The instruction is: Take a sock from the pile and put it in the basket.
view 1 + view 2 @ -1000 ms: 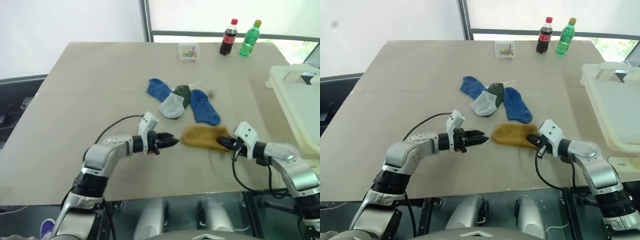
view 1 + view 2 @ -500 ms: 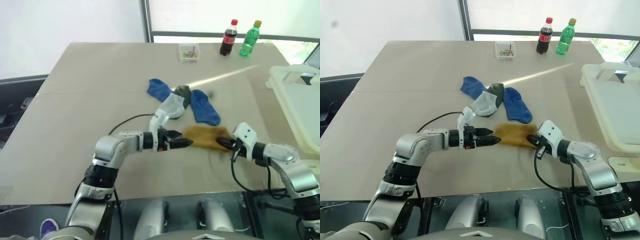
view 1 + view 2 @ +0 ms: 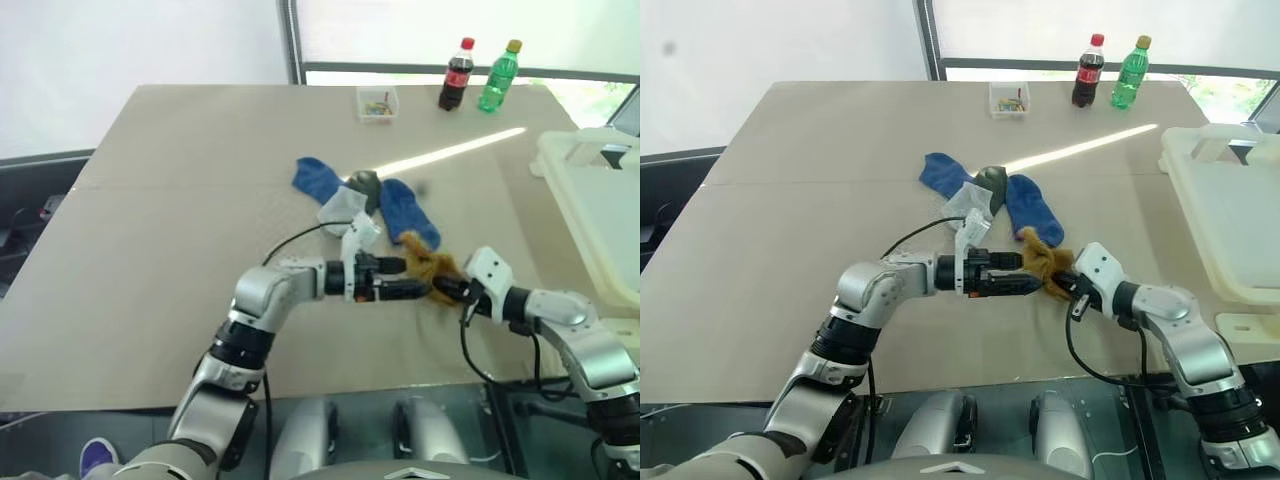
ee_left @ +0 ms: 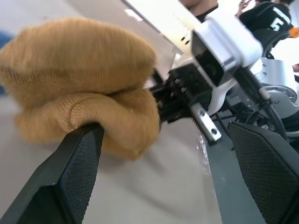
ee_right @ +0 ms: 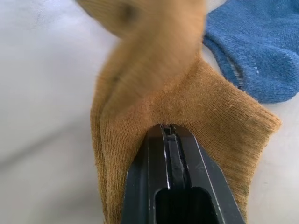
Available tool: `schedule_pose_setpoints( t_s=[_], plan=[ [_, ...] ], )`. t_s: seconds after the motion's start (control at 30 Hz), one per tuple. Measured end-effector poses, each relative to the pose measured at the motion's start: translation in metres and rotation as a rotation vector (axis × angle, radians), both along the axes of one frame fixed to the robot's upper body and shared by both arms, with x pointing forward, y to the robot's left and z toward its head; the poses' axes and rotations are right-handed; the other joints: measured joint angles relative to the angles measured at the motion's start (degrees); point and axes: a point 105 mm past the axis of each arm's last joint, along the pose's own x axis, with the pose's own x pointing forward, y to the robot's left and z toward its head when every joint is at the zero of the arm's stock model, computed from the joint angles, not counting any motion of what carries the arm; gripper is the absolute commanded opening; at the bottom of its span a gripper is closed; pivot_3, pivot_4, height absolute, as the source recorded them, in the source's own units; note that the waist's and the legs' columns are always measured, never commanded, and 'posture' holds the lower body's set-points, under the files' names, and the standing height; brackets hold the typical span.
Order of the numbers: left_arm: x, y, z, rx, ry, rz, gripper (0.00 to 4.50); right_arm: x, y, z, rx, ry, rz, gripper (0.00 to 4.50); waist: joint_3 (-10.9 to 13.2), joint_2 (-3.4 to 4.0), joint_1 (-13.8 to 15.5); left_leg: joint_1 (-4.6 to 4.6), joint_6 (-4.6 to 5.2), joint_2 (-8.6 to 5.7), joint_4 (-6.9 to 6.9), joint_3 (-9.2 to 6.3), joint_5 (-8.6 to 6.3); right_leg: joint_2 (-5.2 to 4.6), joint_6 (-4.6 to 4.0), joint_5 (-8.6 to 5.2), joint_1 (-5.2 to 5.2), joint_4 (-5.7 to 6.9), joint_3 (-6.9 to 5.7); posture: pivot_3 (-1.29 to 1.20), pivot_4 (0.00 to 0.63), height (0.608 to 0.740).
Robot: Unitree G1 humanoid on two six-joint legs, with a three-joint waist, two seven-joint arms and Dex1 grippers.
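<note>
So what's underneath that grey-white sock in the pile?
The grey-white sock overlaps a dark olive sock and sits between two royal blue socks. How far the olive one runs underneath is covered, also by the left arm's wrist.

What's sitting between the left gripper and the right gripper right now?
In the left eye view, the bunched mustard sock lies between the open left gripper and the right gripper, which is shut on it.

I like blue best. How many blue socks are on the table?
2: one blue sock at the pile's left end, another blue sock at the right, just beyond the bunched yellow sock. More could hide underneath.
</note>
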Motion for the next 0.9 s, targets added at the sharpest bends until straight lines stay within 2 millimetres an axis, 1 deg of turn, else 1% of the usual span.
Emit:
schedule_pose_setpoints(
  t_s=[0.07,0.13,0.27,0.33,0.4,0.47,0.53,0.6,0.8,0.87,0.9],
  plan=[
    [0.002,-0.001,-0.001,0.007,-0.007,-0.001,4.45,-0.001,0.000,0.000,-0.001,-0.002,0.000,0.00,0.0,0.00,0.0,-0.01,0.00,0.00,0.00,0.00,0.00,0.00,0.00,0.00,-0.01,0.00,0.00,0.00,0.150,0.732],
    [0.004,0.003,-0.001,0.022,-0.014,0.003,4.45,-0.001,0.001,0.000,-0.004,-0.004,-0.001,0.00,0.0,0.00,-0.1,-0.01,0.00,0.01,0.00,0.00,0.00,0.01,0.00,0.00,-0.02,0.00,0.00,0.00,0.150,0.732],
    [0.010,0.023,-0.009,0.081,-0.008,0.046,4.45,-0.001,0.001,-0.001,-0.008,-0.006,-0.002,0.00,0.0,0.00,-0.1,-0.01,0.01,0.02,-0.01,0.00,0.00,0.01,0.00,0.00,-0.02,0.00,0.00,0.00,0.150,0.732],
    [0.014,0.031,-0.016,0.094,0.001,0.087,4.45,-0.002,0.003,-0.002,-0.015,-0.007,0.003,0.00,0.0,0.00,-0.1,-0.01,0.01,0.02,-0.01,0.00,0.00,0.00,0.01,0.00,-0.02,-0.01,0.00,0.00,0.150,0.732],
    [0.016,0.032,-0.018,0.091,0.005,0.102,4.45,-0.002,0.003,-0.002,-0.019,-0.009,0.004,0.00,0.0,0.00,0.0,-0.01,0.01,0.02,0.00,0.00,0.00,0.00,0.01,0.00,-0.02,-0.01,0.00,0.00,0.150,0.732],
    [0.021,0.032,-0.016,0.071,-0.003,0.143,4.45,-0.002,0.003,-0.002,-0.027,-0.016,0.009,0.00,0.0,0.00,0.0,0.00,0.01,0.02,0.00,-0.01,0.00,0.00,0.01,0.00,-0.01,0.00,0.00,0.00,0.150,0.732],
    [0.024,0.030,-0.014,0.055,-0.007,0.163,4.45,-0.002,0.004,-0.002,-0.030,-0.022,0.013,0.00,0.0,0.00,-0.1,0.00,0.00,0.03,-0.01,0.00,0.00,0.00,0.01,0.00,-0.02,0.00,0.00,0.00,0.150,0.732],
    [0.025,0.033,-0.013,0.049,-0.003,0.181,4.45,-0.002,0.005,-0.002,-0.031,-0.025,0.017,0.00,0.0,0.00,-0.2,0.00,0.00,0.05,-0.01,0.00,0.00,0.03,0.00,0.00,-0.03,0.01,0.00,0.00,0.150,0.732],
    [0.024,0.042,-0.020,0.024,0.080,0.230,4.45,-0.002,0.004,-0.002,-0.036,-0.028,0.016,0.00,0.0,0.00,-0.1,0.00,0.00,0.04,-0.01,0.00,0.00,0.01,0.01,0.00,-0.02,0.01,0.00,0.00,0.150,0.732],
    [0.024,0.042,-0.014,-0.030,0.106,0.237,4.45,-0.002,0.004,-0.002,-0.036,-0.029,0.016,0.00,0.0,0.00,-0.1,0.00,0.00,0.04,0.00,-0.01,0.00,0.01,0.01,0.00,-0.02,0.01,-0.01,0.00,0.150,0.732],
    [0.023,0.041,-0.006,-0.086,0.129,0.233,4.45,-0.002,0.004,-0.002,-0.037,-0.030,0.017,0.00,0.0,0.00,-0.1,0.00,0.00,0.04,0.00,0.00,0.00,0.01,0.01,0.00,-0.02,0.01,-0.01,0.00,0.150,0.732]
  ],
)
